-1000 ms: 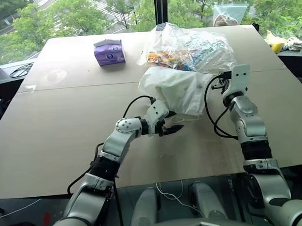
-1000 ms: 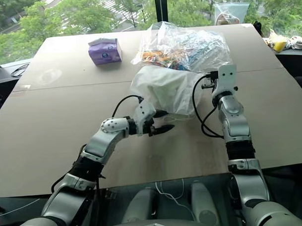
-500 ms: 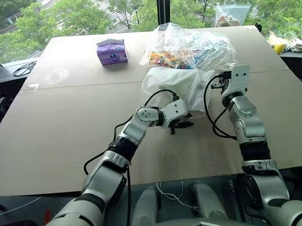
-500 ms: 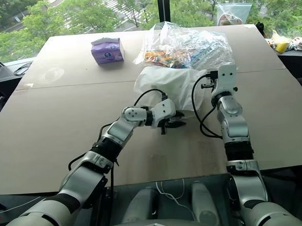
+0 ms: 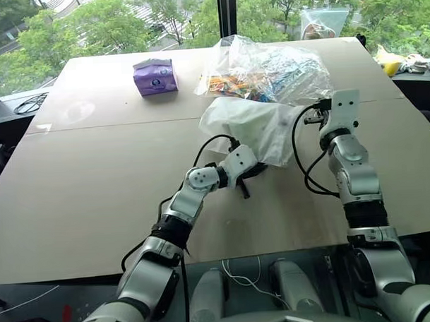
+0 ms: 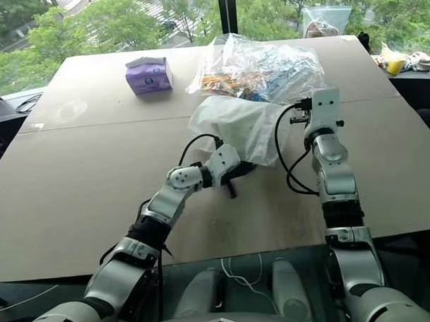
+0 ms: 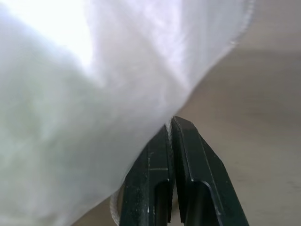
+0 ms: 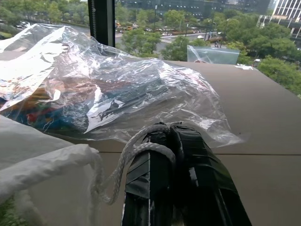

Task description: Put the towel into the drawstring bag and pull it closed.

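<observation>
The left gripper is pinched tight at the near edge of the drawstring bag, seemingly on its cord or hem, probably to draw the mouth closed. A greenish tint through the fabric suggests the towel is already inside. To the right, the right gripper is clamped on the white cord, holding that side up. On the worktop behind lie a purple packet at far left and a clear plastic bag crowding the pouch.
</observation>
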Tool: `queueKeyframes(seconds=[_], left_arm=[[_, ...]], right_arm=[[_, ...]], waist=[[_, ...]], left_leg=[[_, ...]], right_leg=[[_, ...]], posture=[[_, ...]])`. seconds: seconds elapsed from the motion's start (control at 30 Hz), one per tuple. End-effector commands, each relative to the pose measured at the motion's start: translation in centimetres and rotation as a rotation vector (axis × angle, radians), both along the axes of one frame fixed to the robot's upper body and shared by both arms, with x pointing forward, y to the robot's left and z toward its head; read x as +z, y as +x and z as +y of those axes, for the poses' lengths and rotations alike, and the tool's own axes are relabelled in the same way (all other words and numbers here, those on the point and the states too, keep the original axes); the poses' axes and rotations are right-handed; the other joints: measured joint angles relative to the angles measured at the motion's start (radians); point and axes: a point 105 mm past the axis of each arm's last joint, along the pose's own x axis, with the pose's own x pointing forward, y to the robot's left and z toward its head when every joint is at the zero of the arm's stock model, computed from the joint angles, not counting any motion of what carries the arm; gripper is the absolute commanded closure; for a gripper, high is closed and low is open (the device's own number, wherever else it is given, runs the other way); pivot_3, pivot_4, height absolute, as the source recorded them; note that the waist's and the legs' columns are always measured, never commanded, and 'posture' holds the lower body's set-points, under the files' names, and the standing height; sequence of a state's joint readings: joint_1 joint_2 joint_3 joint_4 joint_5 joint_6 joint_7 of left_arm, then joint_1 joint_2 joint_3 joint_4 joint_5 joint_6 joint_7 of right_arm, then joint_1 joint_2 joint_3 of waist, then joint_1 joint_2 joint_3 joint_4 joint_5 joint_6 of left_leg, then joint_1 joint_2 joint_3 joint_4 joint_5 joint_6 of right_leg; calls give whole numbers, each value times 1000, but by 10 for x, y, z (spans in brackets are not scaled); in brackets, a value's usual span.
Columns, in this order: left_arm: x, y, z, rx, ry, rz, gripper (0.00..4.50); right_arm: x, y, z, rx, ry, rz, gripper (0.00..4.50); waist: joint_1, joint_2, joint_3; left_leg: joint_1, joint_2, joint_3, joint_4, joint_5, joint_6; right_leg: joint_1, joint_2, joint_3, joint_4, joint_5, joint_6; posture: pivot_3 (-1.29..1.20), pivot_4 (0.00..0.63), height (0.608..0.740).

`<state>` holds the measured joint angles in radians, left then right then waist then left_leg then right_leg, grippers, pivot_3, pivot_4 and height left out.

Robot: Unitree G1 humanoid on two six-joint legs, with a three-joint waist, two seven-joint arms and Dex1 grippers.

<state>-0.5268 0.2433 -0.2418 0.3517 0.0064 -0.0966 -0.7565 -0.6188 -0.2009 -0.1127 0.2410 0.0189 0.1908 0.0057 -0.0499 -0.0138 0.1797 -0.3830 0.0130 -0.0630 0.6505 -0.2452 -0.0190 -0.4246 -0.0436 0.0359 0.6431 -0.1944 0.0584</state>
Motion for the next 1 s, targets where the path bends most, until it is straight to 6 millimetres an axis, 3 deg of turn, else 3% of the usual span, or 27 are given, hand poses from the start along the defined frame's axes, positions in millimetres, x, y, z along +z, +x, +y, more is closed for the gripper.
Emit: queueKeyframes(seconds=[0.03,0.27,0.33,0.57,1.0], left_arm=[[67,-10,28,127,-146,-322,4469],[66,-28,96,457,-103,-458,4469],[75,-27,122,602,-98,-528,4469],[106,-26,173,934,-110,-694,4469],[126,-40,256,1426,-132,-766,4469]], right_arm=[[36,-5,0,-51,-183,-169,4500],[47,-5,-12,-165,-199,-237,4500],[52,-3,-17,-201,-188,-254,4500],[59,1,-38,-312,-142,-265,4500],[42,-9,-81,-506,7,-204,4500]], waist=[[3,0,0],[8,0,0],[11,0,0],[10,0,0],[8,-1,0]], left_leg=[[0,0,1,0,0,0],[0,0,4,-3,0,0],[0,0,4,-2,0,0],[1,0,3,-1,0,0],[0,0,3,-3,0,0]], right_leg=[[-1,0,1,0,0,0],[-1,0,4,-2,2,-3],[-1,0,3,-2,2,-3],[0,0,3,-2,0,0],[-1,0,3,-2,2,-2]], posture=[[0,150,740],[0,150,740],[0,150,740],[0,150,740],[0,150,740]])
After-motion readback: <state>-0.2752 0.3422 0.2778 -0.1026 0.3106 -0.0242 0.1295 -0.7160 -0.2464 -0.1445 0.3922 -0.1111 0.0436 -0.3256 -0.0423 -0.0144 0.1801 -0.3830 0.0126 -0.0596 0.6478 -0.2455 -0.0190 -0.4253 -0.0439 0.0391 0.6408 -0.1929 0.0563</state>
